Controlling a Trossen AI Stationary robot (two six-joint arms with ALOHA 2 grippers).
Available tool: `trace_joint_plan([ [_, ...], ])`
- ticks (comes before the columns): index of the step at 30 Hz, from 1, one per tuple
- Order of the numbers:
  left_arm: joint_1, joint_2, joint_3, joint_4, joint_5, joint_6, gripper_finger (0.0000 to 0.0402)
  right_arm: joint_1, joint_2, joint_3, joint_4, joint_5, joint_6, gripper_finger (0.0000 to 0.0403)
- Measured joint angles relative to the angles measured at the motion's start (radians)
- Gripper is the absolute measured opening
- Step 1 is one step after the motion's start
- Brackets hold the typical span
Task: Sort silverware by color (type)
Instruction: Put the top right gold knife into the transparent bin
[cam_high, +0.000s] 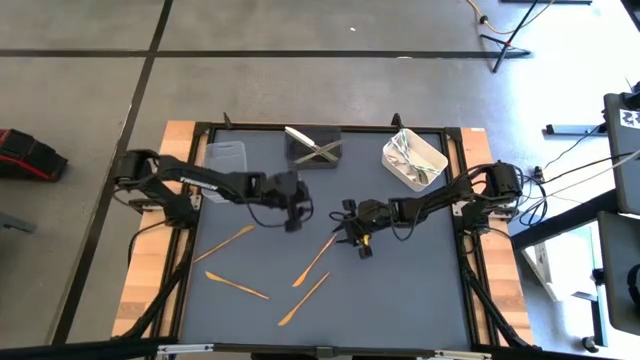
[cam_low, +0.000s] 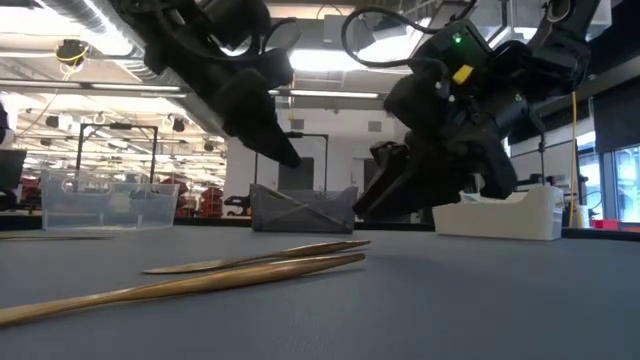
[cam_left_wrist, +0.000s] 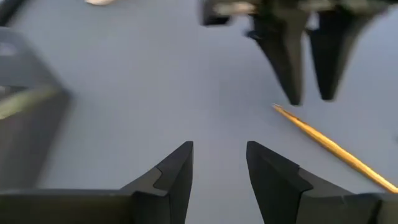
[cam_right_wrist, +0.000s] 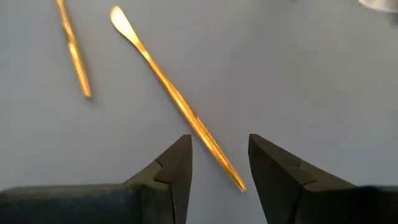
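The right claw (cam_high: 361, 246) hangs near the middle of the worktop (cam_high: 400, 290), its fingers (cam_right_wrist: 174, 168) spread apart and holding nothing. A gold knife (cam_right_wrist: 174, 99) lies flat on the worktop right at this claw: in the right wrist view its handle end runs into the gap between the 2 fingers, while its blade points away from them. In the high view the same knife (cam_high: 314, 260) stretches from the claw toward the near edge.

The left claw (cam_high: 292, 222) hovers just beside the right one, a little nearer the far edge, also spread and empty. In its wrist view the tip of the gold knife (cam_left_wrist: 329, 146) shows ahead, beneath the right arm's fingers (cam_left_wrist: 283, 56).

3 more gold pieces lie on the near left part of the worktop: 1 (cam_high: 224, 244) toward the left edge, 1 (cam_high: 237, 285) nearer the front, 1 (cam_high: 303, 299) close to the near edge.

Along the far edge stand a clear tub (cam_high: 226, 156), a dark tub (cam_high: 312, 160) holding silver pieces (cam_high: 311, 148), and a white tub (cam_high: 436, 160) holding pale pieces (cam_high: 408, 152).
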Motion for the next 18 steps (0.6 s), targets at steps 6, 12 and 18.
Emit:
trace_joint_plan([
  [6, -0.105, 0.076, 0.0, 0.008, -0.013, -0.043, 0.0145, 0.0, 0.0, 0.0, 0.059, -0.031, -0.002, 0.0144],
  [12, -0.171, 0.12, 0.0, 0.005, -0.068, -0.073, 0.0144, 0.0, 0.001, 0.0, 0.087, -0.082, -0.023, 0.0144],
  [18, -0.214, 0.117, 0.0, 0.022, -0.103, -0.073, 0.0143, 0.0, 0.049, 0.0, 0.133, -0.082, -0.023, 0.0144],
])
